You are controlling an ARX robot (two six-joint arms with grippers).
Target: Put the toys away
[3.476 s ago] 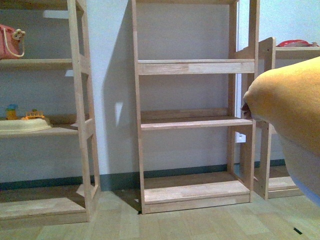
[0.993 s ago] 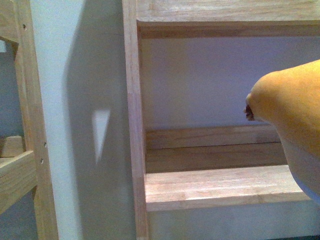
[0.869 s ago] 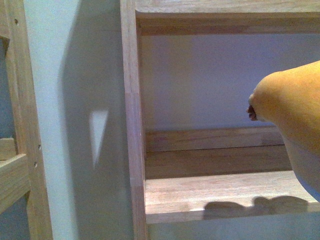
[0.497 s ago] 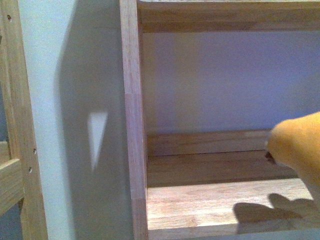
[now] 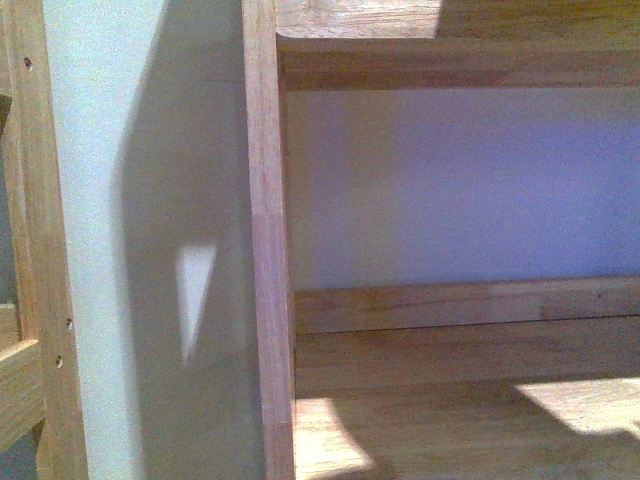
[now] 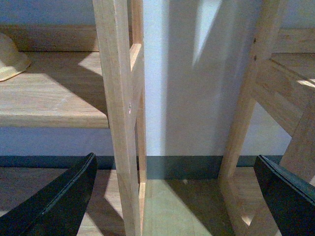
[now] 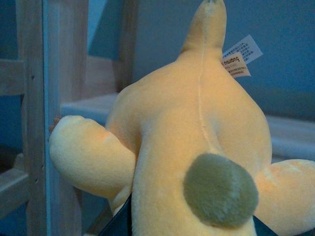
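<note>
My front cam: soft focus, sun patches on shelf (image 5: 450, 400), shadow across wall (image 5: 190, 200); R wrist dim, bluish, plush (image 7: 197, 123) sharp.

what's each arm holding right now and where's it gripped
The right end effector holds the soft yellow-orange plush animal by its lower body, beside the round olive-green patch. The left end effector is open and empty.

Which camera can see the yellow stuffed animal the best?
The right wrist view: the plush toy fills it, showing its back, round patch and tag. The front and left wrist views show wooden shelves, but not the plush toy.
</note>
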